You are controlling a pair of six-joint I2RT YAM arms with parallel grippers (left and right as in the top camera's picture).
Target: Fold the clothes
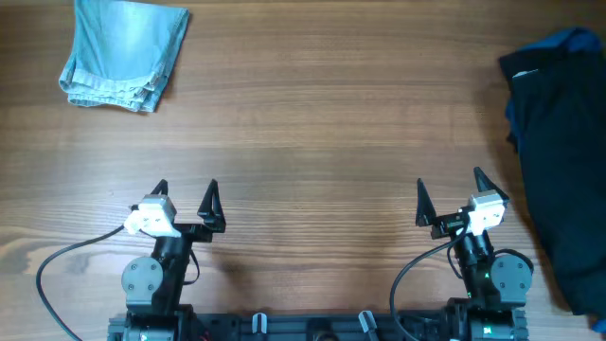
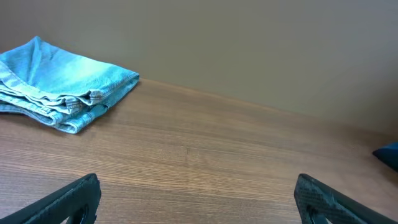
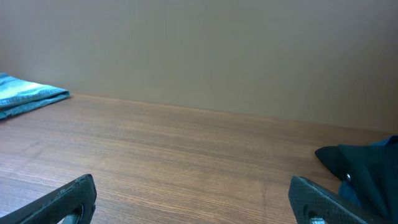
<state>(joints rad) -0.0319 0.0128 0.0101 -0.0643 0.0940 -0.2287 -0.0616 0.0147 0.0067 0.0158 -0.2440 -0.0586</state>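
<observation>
A light blue denim garment [image 1: 121, 52] lies folded into a small stack at the far left corner of the wooden table [image 1: 312, 123]. It shows in the left wrist view [image 2: 59, 84] and at the left edge of the right wrist view [image 3: 28, 99]. My left gripper [image 1: 186, 192] is open and empty near the front edge, far from the denim. My right gripper [image 1: 449, 186] is open and empty near the front right. In the wrist views both pairs of fingers, left [image 2: 198, 196] and right [image 3: 193, 198], are spread wide over bare wood.
A pile of dark navy clothing [image 1: 559, 142] with a blue edge lies along the right side of the table, close to my right gripper; it shows in the right wrist view [image 3: 367, 168] and barely in the left wrist view [image 2: 388, 154].
</observation>
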